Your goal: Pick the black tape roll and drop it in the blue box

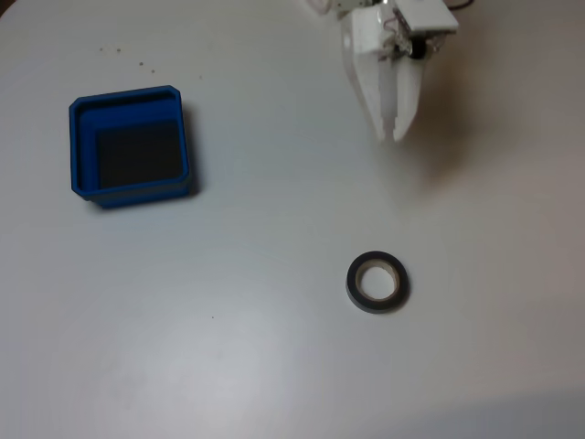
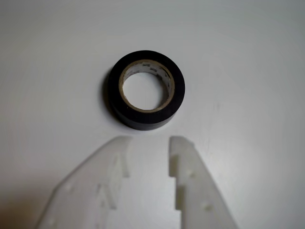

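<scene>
Wrist view shows the white gripper (image 2: 148,139) with its two fingers spread a little apart, a narrow gap of bare table between the tips; nothing sits in that gap and the fingers touch nothing. Just beyond the tips lies one black tape roll (image 2: 177,93), flat on the white table (image 2: 257,71), its pale inner core facing up, close to the fingertips but apart from them and roughly in line with the gap. Seen from the fixed view, the gripper (image 1: 395,137) hangs near the table's top edge, right of the middle, its tips pointing down the picture and looking nearly together from this angle. The single black tape roll (image 1: 351,282) lies well below it, toward the lower right part of the table. One blue box (image 1: 131,95) stands near the table's left edge, well apart from both roll and gripper, with its dark floor bare. A few tiny dark specks (image 1: 128,55) dot the table above the box.
</scene>
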`<state>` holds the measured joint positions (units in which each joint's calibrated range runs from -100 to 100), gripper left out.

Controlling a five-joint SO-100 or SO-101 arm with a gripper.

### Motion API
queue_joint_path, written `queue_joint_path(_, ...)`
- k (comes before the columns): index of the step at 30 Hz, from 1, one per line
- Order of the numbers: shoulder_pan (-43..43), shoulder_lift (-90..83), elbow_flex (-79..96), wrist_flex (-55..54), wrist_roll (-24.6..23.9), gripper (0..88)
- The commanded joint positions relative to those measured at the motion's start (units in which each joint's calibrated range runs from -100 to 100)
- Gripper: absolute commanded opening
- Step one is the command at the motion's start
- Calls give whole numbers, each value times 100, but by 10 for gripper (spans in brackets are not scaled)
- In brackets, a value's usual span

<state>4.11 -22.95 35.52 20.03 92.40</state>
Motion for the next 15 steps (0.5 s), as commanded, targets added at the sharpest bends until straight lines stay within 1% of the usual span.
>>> queue_joint_path(1,24,589,-1216,-130,15,8)
queue_joint_path(15,34,2746,-3956,-130,24,8)
